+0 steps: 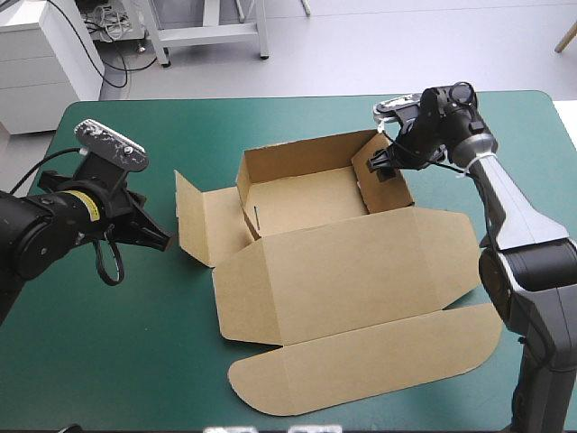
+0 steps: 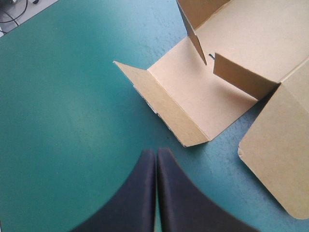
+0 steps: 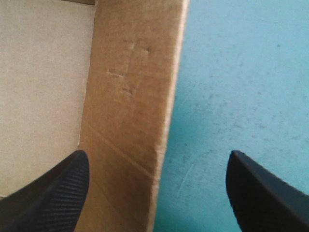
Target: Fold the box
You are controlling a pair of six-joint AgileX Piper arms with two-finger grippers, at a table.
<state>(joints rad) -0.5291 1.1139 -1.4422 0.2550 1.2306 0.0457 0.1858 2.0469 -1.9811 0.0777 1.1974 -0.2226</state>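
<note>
You get bright, even overhead light in the high view: the brown box (image 1: 343, 262) throws only a thin, soft shadow on the teal-green cover (image 1: 135, 361). In the left wrist view you see a pale sheen on the cover beside the left gripper (image 2: 155, 154), and a narrow dark shadow under the box's raised flap (image 2: 164, 108).

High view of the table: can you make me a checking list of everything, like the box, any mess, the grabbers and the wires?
Surface: teal-green cover, smooth.
Job's things: brown box, an open tray with walls raised, left flap spread out, lid flat.
Clutter: nothing seen.
Grippers: left gripper shut, just short of the left flap; right gripper open, astride the tray's right wall.
Cables: black ones on both arms; wires on the floor behind the table.
Surroundings: white drawer unit and a metal stand beyond the table.
</note>
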